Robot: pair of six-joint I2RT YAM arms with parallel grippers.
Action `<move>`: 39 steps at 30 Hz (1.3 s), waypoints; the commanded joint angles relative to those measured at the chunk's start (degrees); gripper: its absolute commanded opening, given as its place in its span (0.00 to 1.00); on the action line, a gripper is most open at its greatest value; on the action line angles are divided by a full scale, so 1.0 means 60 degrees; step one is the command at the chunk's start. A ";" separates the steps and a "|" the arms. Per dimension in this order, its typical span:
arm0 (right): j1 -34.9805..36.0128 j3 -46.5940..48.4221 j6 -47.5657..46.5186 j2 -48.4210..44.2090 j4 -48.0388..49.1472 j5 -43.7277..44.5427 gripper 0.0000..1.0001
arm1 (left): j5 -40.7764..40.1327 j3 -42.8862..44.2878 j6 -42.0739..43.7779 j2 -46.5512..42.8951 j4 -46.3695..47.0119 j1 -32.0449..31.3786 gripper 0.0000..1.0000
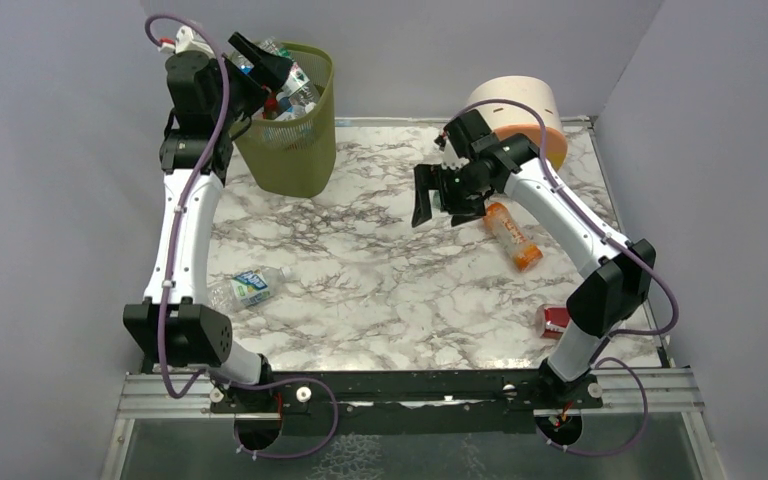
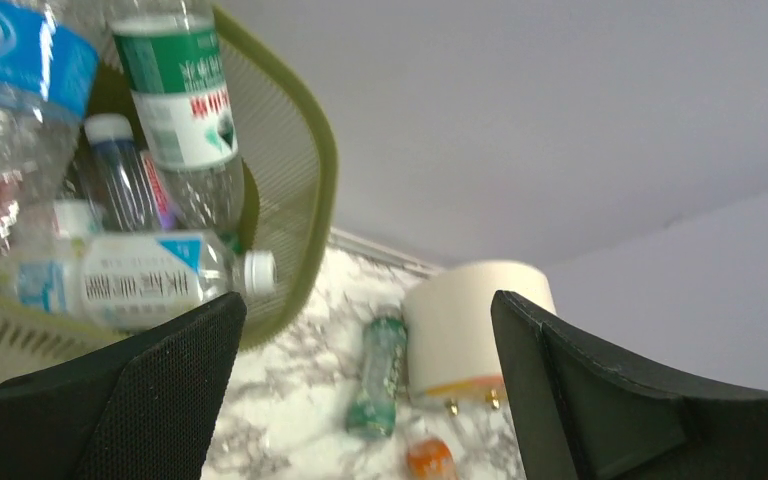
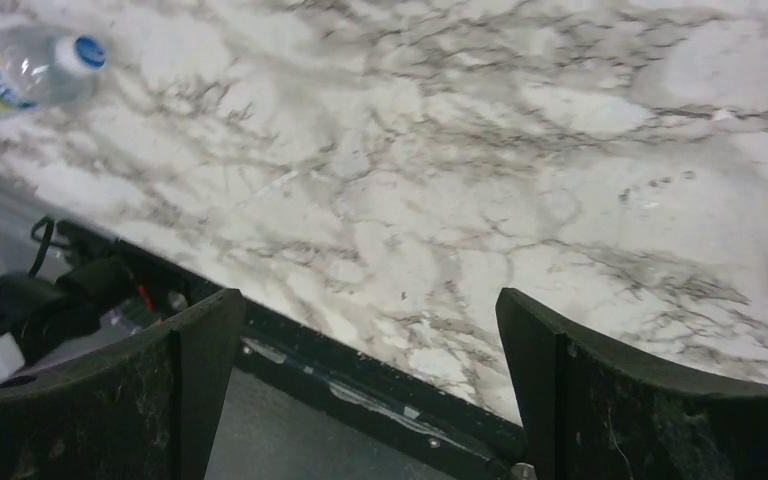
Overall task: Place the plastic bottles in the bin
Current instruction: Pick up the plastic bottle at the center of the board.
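The olive-green mesh bin stands at the back left and holds several plastic bottles. My left gripper hovers open and empty over its rim. In the left wrist view the bin holds green-label, blue-label and white-label bottles. On the table lie a green bottle, an orange-filled bottle and a blue-label bottle. A red-label bottle shows partly behind the right arm. My right gripper is open and empty above the table's middle, left of the orange bottle.
A cream cylinder lies at the back right, close behind the right gripper; the green bottle rests against it. Grey walls enclose the marble table. The right wrist view shows the table's front rail and the blue-capped bottle.
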 commanded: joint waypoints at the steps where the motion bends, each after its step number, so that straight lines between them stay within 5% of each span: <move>1: -0.0637 -0.0122 0.0412 0.0230 -0.0006 0.1583 0.99 | 0.0873 -0.1293 -0.0590 -0.1124 -0.0225 -0.0171 0.99; 8: -0.0926 0.0392 0.1022 0.1125 0.0787 0.3667 1.00 | 0.1319 -0.2777 -0.0895 -0.2086 -0.0511 -0.0317 0.99; 15: -0.0918 -0.0471 0.1611 0.1760 0.3379 0.4630 1.00 | 0.1464 -0.3227 -0.1021 -0.2265 -0.0677 -0.0618 0.99; 39: -0.0919 -0.0260 0.2496 0.4223 0.4458 0.6788 0.95 | 0.1691 -0.4134 -0.0904 -0.3373 -0.1449 -0.0689 0.99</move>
